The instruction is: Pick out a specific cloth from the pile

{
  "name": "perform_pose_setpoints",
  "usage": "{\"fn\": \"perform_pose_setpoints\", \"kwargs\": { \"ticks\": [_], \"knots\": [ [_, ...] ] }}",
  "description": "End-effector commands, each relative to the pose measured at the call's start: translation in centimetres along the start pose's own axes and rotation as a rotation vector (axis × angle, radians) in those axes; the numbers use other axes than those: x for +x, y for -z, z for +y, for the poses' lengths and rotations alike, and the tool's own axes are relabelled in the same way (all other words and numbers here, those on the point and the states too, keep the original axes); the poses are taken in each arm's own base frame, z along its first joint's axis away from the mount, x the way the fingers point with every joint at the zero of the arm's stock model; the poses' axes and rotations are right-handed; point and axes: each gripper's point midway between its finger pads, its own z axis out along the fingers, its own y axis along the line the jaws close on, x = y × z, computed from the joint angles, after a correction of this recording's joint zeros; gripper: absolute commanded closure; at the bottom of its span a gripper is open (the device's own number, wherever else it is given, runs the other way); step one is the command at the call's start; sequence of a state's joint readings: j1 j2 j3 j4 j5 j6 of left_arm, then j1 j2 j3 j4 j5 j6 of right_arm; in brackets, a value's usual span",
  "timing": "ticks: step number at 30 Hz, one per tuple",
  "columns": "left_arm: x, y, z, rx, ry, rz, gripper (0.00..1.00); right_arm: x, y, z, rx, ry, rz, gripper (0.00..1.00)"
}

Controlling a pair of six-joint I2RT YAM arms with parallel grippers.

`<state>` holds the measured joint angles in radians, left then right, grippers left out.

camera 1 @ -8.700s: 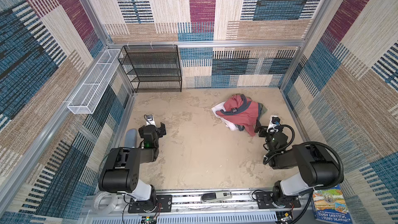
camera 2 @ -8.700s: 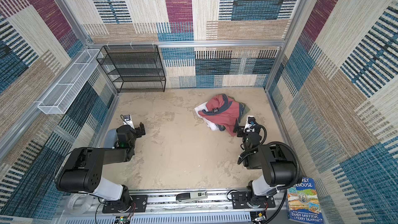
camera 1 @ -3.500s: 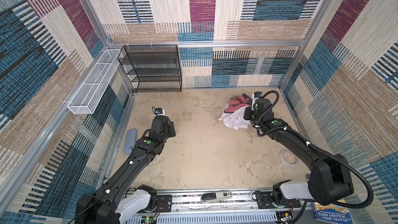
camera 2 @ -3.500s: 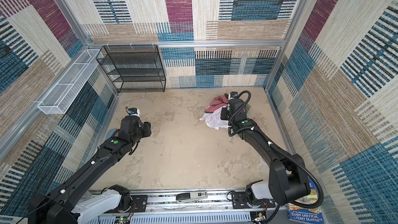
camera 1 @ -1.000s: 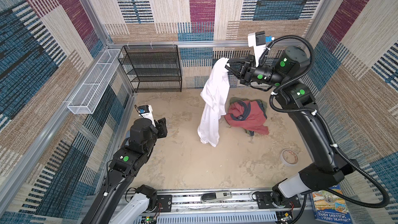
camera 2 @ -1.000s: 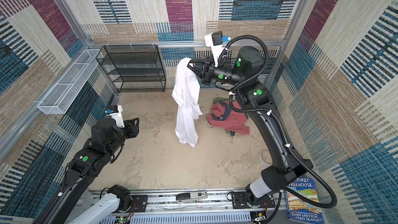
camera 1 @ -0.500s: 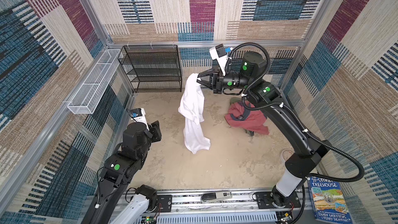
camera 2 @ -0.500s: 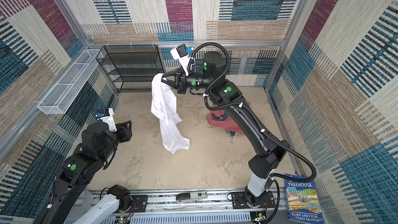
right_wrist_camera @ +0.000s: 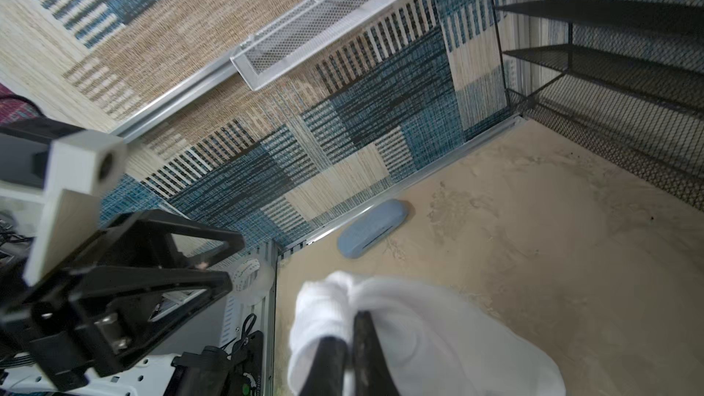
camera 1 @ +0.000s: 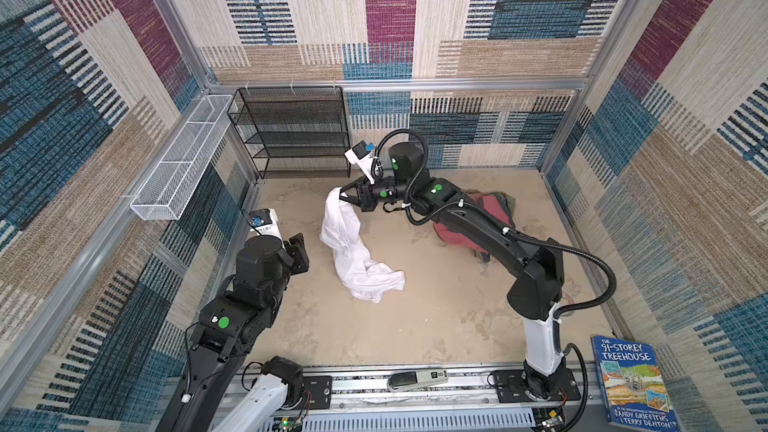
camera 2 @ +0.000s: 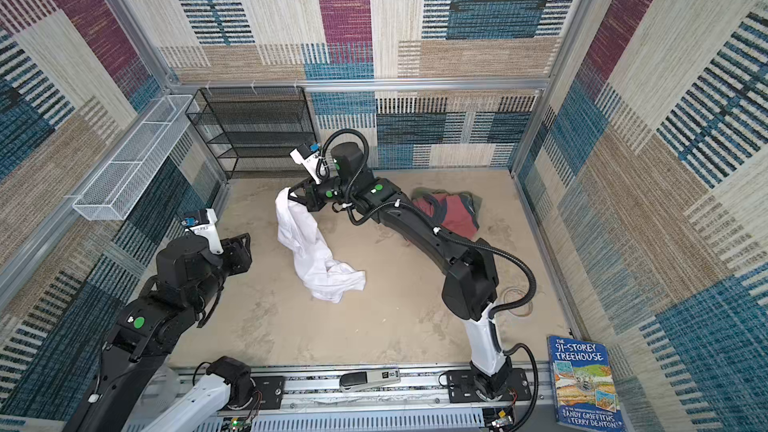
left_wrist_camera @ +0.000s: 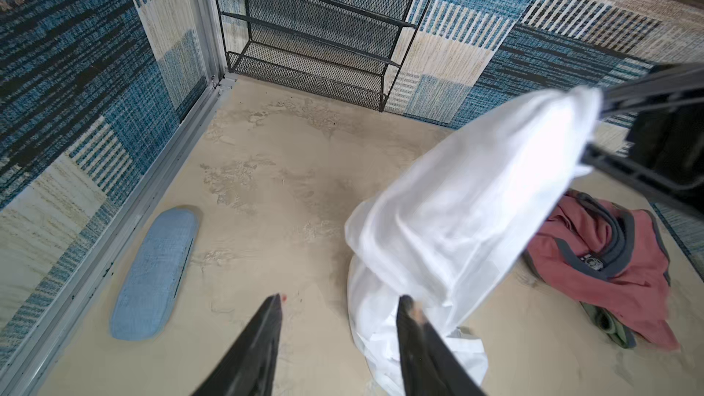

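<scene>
Mid-bench, toward the back: right pincer, reaching across from the right side, jaws pressed together on the bunched top end of the white cloth. The cloth is held up at that end, hangs slanting down, and its lower part lies crumpled on the bench. The right wrist view shows the same grip at close range, white fabric folded around the dark fingertips.

Left pincer: raised at the left side, jaws partly spread, holding nothing. Both top views show a gap between it and the cloth. In the left wrist view one of its fingers overlaps the hanging fabric, and contact cannot be judged there.

Pile: a salmon-red garment with grey-blue trim over an olive-green one, back right of the bench, apart from the cloth and partly covered by the right arm.

Surface: beige, sandy-looking, mottled.

Enclosure: woven patchwork walls in blue, maroon and tan on a metal frame.

- Black mesh rack against the back wall.
- White wire basket on the left wall.
- Book outside the front right corner.

Hard to make out:

- A flat blue pad by the left wall, seen only from the wrists.
- A faint clear ring near the right arm's elbow.
</scene>
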<state>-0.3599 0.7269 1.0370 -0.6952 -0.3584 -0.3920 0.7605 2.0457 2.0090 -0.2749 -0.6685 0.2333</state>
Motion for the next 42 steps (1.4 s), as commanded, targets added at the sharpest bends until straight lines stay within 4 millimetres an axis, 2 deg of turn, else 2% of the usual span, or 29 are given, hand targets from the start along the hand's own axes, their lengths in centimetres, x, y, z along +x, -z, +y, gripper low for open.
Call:
{"fn": "perform_pose_setpoints", "kwargs": {
  "ticks": [1, 4, 7, 9, 11, 14, 18, 23, 31, 34, 42],
  "knots": [
    [0.1, -0.2, 0.2, -0.015, -0.023, 0.01, 0.48, 1.2, -1.7, -2.0, 0.074, 0.021, -0.003, 0.88],
    [0.4, -0.7, -0.1, -0.011, -0.027, 0.027, 0.48, 3.4, -3.0, -3.6, 0.123, 0.011, 0.029, 0.79],
    [1.0, -1.4, -0.7, 0.01, -0.026, 0.053, 0.48, 5.2, -3.4, -4.8, 0.175, 0.004, 0.046, 0.7],
    [1.5, -1.9, -1.0, 0.019, -0.019, 0.07, 0.49, 5.9, -2.9, -5.4, 0.213, -0.001, 0.038, 0.68],
    [2.0, -2.4, -1.3, 0.032, -0.01, 0.081, 0.49, 6.6, -2.0, -5.8, 0.253, 0.001, 0.022, 0.59],
    [2.8, -3.1, -2.0, 0.067, 0.005, 0.091, 0.5, 7.3, -0.6, -6.2, 0.314, 0.003, 0.005, 0.53],
    [4.0, -4.0, -3.1, 0.125, 0.032, 0.126, 0.5, 8.5, 1.6, -6.5, 0.39, 0.006, -0.003, 0.51],
    [6.7, -5.5, -5.3, 0.223, 0.069, 0.208, 0.52, 10.1, 4.6, -6.5, 0.457, -0.007, -0.011, 0.51],
    [10.9, -7.0, -7.4, 0.267, -0.006, 0.3, 0.52, 12.7, 11.2, -7.2, 0.511, -0.127, -0.064, 0.51],
    [12.3, -7.4, -8.5, 0.282, -0.044, 0.327, 0.52, 13.0, 13.9, -8.4, 0.55, -0.164, -0.091, 0.51],
    [16.7, -8.8, -13.7, 0.359, -0.166, 0.446, 0.47, 12.4, 19.9, -10.1, 0.664, -0.21, -0.163, 0.5]
  ]
}}
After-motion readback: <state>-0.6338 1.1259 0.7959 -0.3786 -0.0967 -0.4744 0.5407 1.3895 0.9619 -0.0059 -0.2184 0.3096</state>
